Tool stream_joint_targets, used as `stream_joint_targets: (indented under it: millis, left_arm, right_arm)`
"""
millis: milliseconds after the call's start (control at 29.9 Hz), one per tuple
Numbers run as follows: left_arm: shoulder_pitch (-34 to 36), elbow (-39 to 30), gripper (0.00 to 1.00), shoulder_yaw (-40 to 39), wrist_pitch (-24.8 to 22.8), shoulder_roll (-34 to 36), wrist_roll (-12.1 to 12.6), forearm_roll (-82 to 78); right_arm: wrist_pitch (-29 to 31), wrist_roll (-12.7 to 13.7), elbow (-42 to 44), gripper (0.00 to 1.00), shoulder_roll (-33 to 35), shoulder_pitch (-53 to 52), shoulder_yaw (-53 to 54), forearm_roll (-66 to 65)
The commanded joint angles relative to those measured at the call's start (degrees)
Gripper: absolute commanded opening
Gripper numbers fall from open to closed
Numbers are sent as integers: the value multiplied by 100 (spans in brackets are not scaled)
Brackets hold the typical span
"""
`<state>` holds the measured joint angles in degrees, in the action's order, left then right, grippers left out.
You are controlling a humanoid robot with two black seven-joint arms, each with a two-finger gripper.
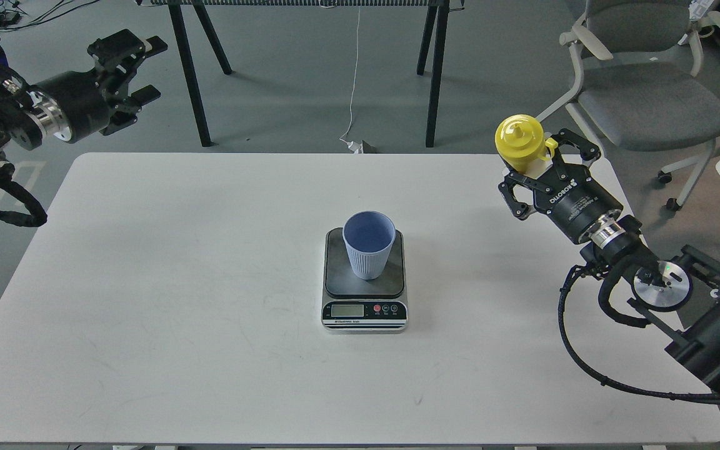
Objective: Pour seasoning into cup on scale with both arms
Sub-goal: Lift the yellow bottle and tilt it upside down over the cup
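Right now our right end effector [538, 164] is pinching the seasoning [519, 141], a yellow squeeze bottle, over the far right part of the white surface [179, 300]. We see the bottle mostly from its top: the round yellow cap end faces us, and the lower body is hidden between the fingers, so we cannot tell exactly how far it is tilted. It is lifted off the surface and sits well apart from the cup, to the right and farther away.

Our left end effector [138, 69] hangs at the far left, beyond the surface's far left corner and above the grey floor [310, 94]. Its two fingers are spread apart and hold nothing.

Near the middle of the surface lies the scale [365, 281], its silver front with the display and round buttons turned toward us. On its dark platform stands the cup [369, 244], light blue, ribbed and upright, its mouth open upward. The cup sits at about the middle of the platform, and nothing shows inside it.

Beyond the surface, at the far right, stands a grey office chair [647, 94], and black legs of another table [435, 69] stand farther back.
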<state>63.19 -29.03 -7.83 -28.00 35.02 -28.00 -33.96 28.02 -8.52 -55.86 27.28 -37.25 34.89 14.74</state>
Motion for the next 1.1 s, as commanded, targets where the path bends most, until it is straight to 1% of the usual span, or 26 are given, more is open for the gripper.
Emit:
stream_joint_targets:
  millis: [0,100,201,468,568,635,735,936,1070]
  left_arm:
    - [1,-6,99,-8,0,-12,0,4]
    - [9,-6,99,-52,0,-56,0,4]
    - [9,-6,99,-70,0,-56,0,4]
    - [9,-6,99,-96,0,-56,0,4]
    - [9,-6,99,-96,0,-56,0,4]
    - [9,-6,99,-96,0,-56,0,4]
    - [9,-6,99,-96,0,-65,0,-5]
    - [9,-6,99,-96,0,-56,0,-5]
    - [1,-6,99,-96,0,-56,0,4]
  right_arm:
    - [-2,-9,162,29,146,-800,-798,-252]
    - [-2,-9,434,29,146,-1231,-1062,-612]
    - [-2,-9,620,29,111,-1469,-1107,-1025]
    - [-2,-9,611,29,14,-1812,-1151,-2140]
    - [-2,-18,629,29,-100,-2031,-1492,-2537]
    - [-2,-27,637,29,-127,-2189,-1791,-2573]
    - [-59,-27,751,29,-302,-2295,-2082,-2626]
    - [-340,-27,1024,29,-618,-2480,-2153,-3451]
    - [-420,-27,1182,29,-838,-2620,-2214,-3715]
